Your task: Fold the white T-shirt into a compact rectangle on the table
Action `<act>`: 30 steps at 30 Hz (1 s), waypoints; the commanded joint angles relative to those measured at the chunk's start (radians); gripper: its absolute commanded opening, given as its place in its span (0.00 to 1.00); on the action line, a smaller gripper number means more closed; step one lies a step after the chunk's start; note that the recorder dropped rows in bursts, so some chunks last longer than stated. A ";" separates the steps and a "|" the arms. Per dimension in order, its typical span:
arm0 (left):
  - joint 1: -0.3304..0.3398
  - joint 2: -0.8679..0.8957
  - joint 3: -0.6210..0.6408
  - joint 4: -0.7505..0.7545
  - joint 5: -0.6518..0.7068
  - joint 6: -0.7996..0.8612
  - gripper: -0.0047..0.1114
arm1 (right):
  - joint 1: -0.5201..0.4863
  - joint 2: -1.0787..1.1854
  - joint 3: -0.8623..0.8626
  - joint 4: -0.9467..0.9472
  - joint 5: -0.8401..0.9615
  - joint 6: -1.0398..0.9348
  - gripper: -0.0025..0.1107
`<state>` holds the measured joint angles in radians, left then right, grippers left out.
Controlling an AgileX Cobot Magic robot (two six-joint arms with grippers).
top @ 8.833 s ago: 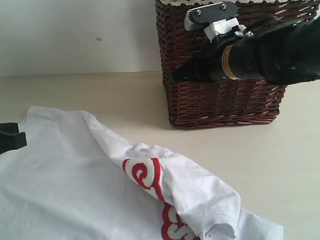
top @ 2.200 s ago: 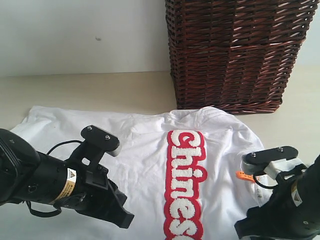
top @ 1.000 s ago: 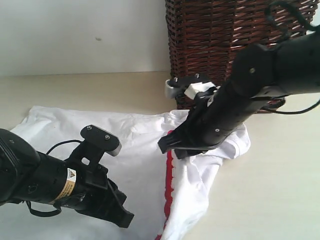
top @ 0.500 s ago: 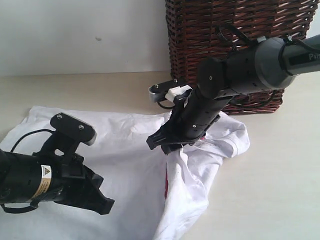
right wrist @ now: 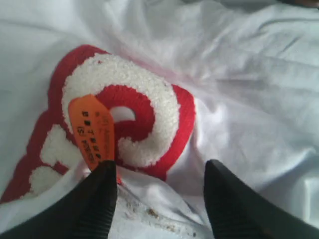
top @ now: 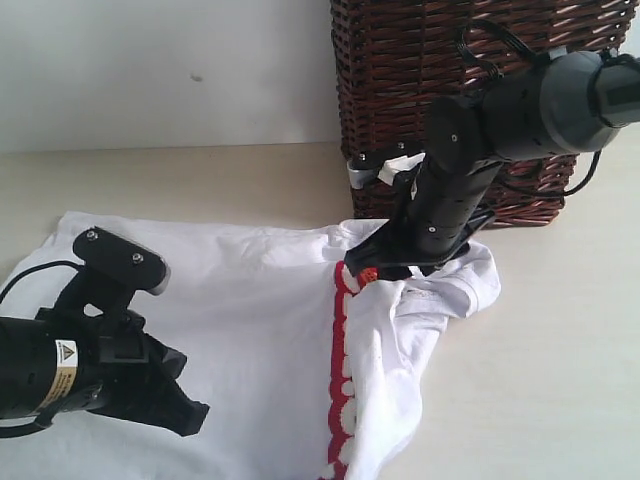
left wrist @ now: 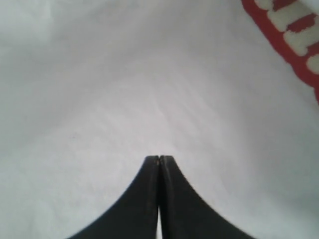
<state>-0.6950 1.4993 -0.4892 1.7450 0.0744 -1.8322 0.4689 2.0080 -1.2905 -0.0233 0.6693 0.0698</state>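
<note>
The white T-shirt [top: 250, 300] lies on the pale beige table [top: 540, 370]. Its right side is folded over toward the middle, so only a strip of the red-outlined lettering [top: 341, 360] shows along the fold. My right gripper [top: 362, 272] hovers open just over the top of that fold. In the right wrist view this gripper [right wrist: 159, 172] has a folded cloth edge between its spread fingers, beside the fuzzy letter [right wrist: 124, 112] and an orange tag [right wrist: 92, 132]. My left gripper [top: 188, 417] is shut and holds nothing. Its tip [left wrist: 159, 158] hangs over flat white cloth [left wrist: 124, 89].
A dark brown wicker basket [top: 450, 80] stands at the back right, close behind the right arm. A plain white wall [top: 160, 70] closes the far side. Bare table shows to the right of the shirt and behind it.
The right gripper has let go of the folded-over shirt side and shifted a little right and back. The left arm has drawn back toward the left with its jaws still shut.
</note>
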 commanded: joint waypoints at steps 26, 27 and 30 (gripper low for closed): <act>-0.003 -0.009 0.006 -0.008 0.027 -0.007 0.04 | -0.004 -0.406 0.578 0.796 -0.274 -0.820 0.52; -0.003 -0.009 0.006 -0.008 0.027 -0.007 0.04 | -0.004 -0.400 0.586 0.832 -0.308 -0.864 0.52; -0.003 -0.009 0.006 -0.008 0.027 -0.007 0.04 | -0.004 -0.371 0.588 0.841 -0.401 -0.885 0.52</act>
<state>-0.6950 1.4977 -0.4870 1.7450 0.0944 -1.8340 0.4689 1.6180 -0.7088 0.7668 0.3855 -0.7484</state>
